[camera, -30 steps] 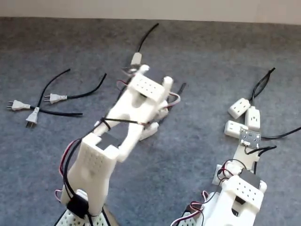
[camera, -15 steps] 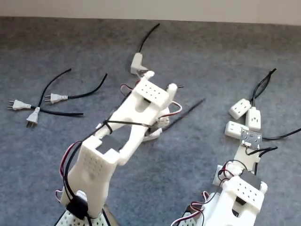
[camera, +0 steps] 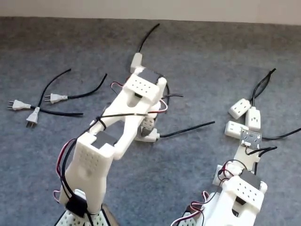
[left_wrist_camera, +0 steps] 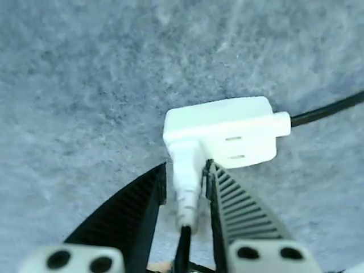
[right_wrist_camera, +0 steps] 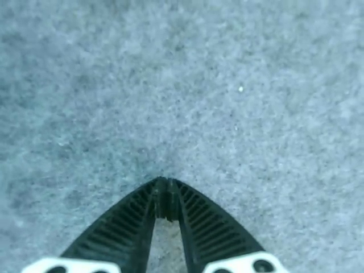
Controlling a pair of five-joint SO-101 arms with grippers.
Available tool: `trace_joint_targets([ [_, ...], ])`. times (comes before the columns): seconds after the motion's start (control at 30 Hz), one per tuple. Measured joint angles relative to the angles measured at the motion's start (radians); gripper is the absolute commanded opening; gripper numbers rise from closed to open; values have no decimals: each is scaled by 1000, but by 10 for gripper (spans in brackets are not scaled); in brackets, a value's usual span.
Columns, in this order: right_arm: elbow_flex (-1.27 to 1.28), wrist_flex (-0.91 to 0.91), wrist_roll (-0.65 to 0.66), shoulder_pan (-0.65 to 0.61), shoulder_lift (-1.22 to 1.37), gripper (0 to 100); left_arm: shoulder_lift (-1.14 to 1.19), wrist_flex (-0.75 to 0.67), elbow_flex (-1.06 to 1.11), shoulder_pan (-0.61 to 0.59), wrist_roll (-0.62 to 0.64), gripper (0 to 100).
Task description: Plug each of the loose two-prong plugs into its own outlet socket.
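Observation:
My left gripper (left_wrist_camera: 185, 169) is opening around a white two-prong plug (left_wrist_camera: 185, 196), whose nose is pushed against the side of a white outlet socket (left_wrist_camera: 224, 133) lying on the carpet. In the high view that socket (camera: 148, 136) lies under the left arm's wrist, its black cord (camera: 188, 129) trailing right. Three loose plugs (camera: 55, 98) (camera: 16, 104) (camera: 32, 117) with black cords lie at the far left. Three more white sockets (camera: 239, 107) (camera: 253, 117) (camera: 233, 128) cluster at the right. My right gripper (right_wrist_camera: 166, 196) is shut, with nothing in it, just over bare carpet.
Another white corded piece (camera: 136, 61) lies beyond the left arm, its cord running to the back. The right arm (camera: 242, 188) stands at the front right, just in front of the socket cluster. Grey carpet (camera: 197, 61) covers the whole table.
The left arm's wrist turned and drew back a little. The socket under it swung round, so its cord moved from pointing back-right to lying toward the right. The right arm kept still.

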Motion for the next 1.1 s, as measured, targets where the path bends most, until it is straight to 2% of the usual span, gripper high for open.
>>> trace_joint_targets([
  [0.13, 0, -8, 0, 0, 0, 8, -74, 0, 9, 0, -152, 162],
  [0.43, 0, -8, 0, 0, 0, 8, -155, -8, 28, 23, -605, 214],
  [0.63, 3, -8, 0, 0, 0, 8, -155, -8, 28, 34, -773, 211],
  [0.83, 3, -8, 0, 0, 0, 8, -155, -77, 28, 38, -868, 214],
  [1.1, 3, -8, 0, 0, 0, 8, -146, -133, 28, 38, -872, 215],
])
